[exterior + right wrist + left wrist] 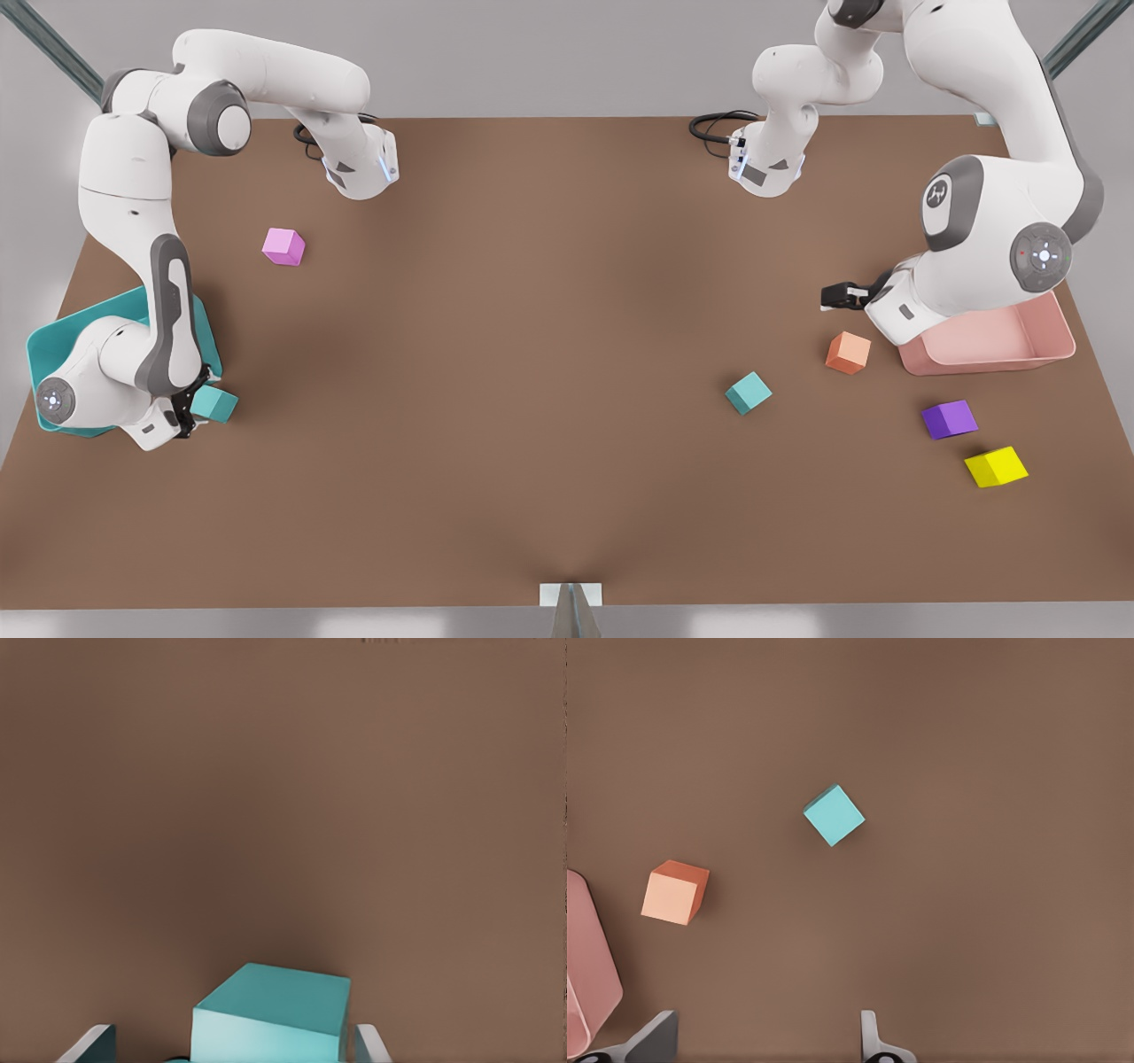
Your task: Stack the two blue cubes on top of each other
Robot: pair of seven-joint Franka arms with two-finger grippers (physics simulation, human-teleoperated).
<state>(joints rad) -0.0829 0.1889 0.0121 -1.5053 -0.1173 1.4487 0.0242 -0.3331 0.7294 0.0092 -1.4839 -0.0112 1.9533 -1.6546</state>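
Observation:
One blue cube (748,392) lies alone on the brown table at the front view's right of centre; in the left wrist view the same blue cube (834,815) sits ahead of my left gripper (764,1041), whose fingers are spread wide and hold nothing. That left gripper (840,296) hovers by the pink bin. The other blue cube (215,404) is at the front view's left beside the teal bin. It stands between the fingers of my right gripper (197,409). In the right wrist view this blue cube (270,1014) has one finger close and a gap to the other, so my right gripper (232,1050) is open.
A teal bin (40,350) lies at the left edge and a pink bin (1036,341) at the right. An orange cube (848,352), a purple cube (949,419), a yellow cube (996,466) and a pink cube (283,246) are scattered about the table.

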